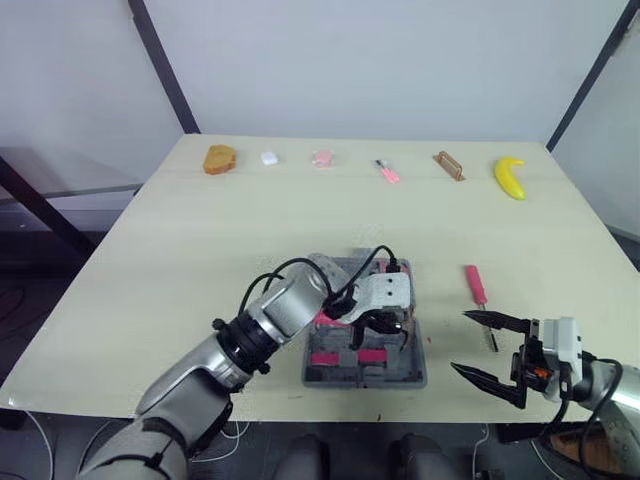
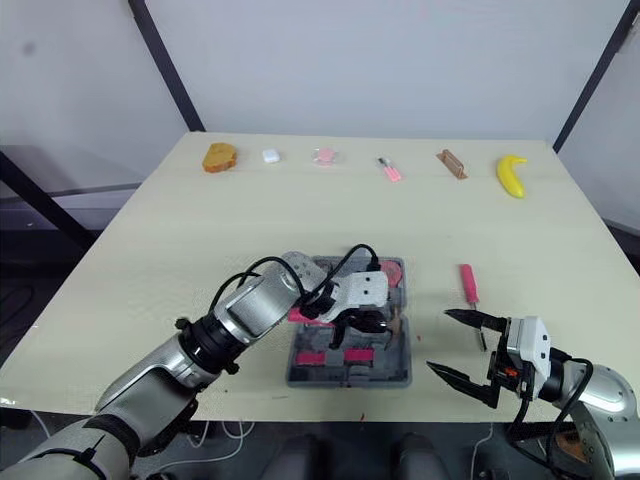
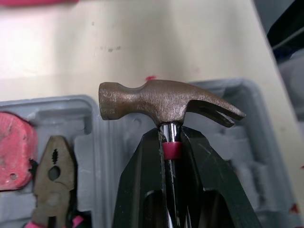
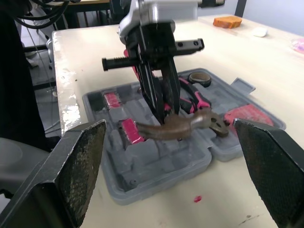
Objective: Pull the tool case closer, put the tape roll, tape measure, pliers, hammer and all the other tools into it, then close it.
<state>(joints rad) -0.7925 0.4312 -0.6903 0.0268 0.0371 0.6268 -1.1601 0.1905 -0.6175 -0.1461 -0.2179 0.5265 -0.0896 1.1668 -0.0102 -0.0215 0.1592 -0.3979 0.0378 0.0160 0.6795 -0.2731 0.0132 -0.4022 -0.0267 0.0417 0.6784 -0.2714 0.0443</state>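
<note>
My left gripper [image 1: 380,322] clamped the hammer [image 3: 161,102] by its neck, head crosswise, directly above the tool case [image 1: 412,376] at lower centre of the frame; my right gripper [image 1: 460,341] stood spread at lower right, nearer the screwdriver [image 1: 474,283].

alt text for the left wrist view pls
The left tool grips a hammer by its neck, just under the brown head, over the open grey tool case. Pliers and a pink-red block lie in the case's compartments.
</note>
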